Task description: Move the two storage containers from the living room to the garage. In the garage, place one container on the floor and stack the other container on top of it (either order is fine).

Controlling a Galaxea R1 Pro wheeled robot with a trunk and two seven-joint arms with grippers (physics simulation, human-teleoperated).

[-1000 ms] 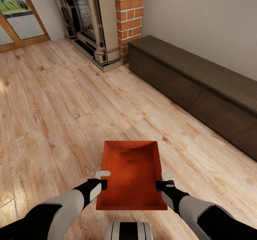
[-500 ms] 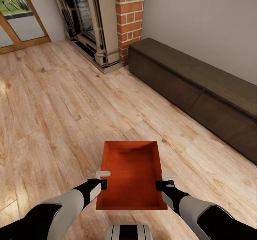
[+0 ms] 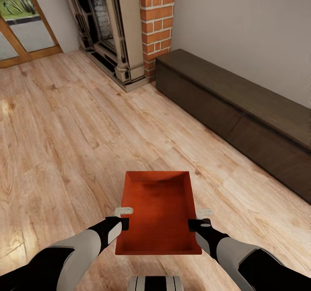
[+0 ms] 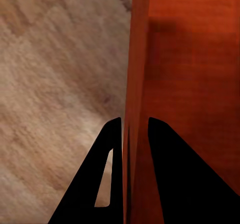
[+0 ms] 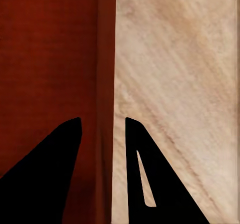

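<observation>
Matt ribbed plastic container [image 3: 159, 211]; grainy wood-plank floor [image 3: 65, 144]; brick fireplace [image 3: 156, 18].

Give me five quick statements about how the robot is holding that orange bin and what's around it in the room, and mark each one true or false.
1. Both grippers hold the storage container, the left gripper on its left wall and the right gripper on its right wall. True.
2. The container has a lid on it. False: it is open, and its ribbed inside shows.
3. In the left wrist view, one finger is inside the container wall and one is outside it. True.
4. The robot stands on dark concrete. False: the floor is a light wood-plank floor.
5. A blue sofa stands against the wall on the right. False: that is a long dark low cabinet, beside the brick fireplace.
</observation>
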